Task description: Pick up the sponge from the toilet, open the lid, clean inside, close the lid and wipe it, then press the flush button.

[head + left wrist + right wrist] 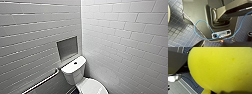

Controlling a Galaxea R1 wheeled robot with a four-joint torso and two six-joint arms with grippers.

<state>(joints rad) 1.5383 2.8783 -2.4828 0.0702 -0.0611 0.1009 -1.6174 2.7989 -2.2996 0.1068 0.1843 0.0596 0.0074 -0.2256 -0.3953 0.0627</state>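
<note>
Sponge [220, 69] sits right up against the right gripper's jaws, so we judge it clamped. Left gripper's jaws: can't tell. Lid [93, 87] is down, well apart from both.

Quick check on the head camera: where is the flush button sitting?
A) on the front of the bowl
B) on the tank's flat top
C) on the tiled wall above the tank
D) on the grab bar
B: the flush button shows as a small dark dot on the flat tank top of the toilet, just below the wall niche.
</note>
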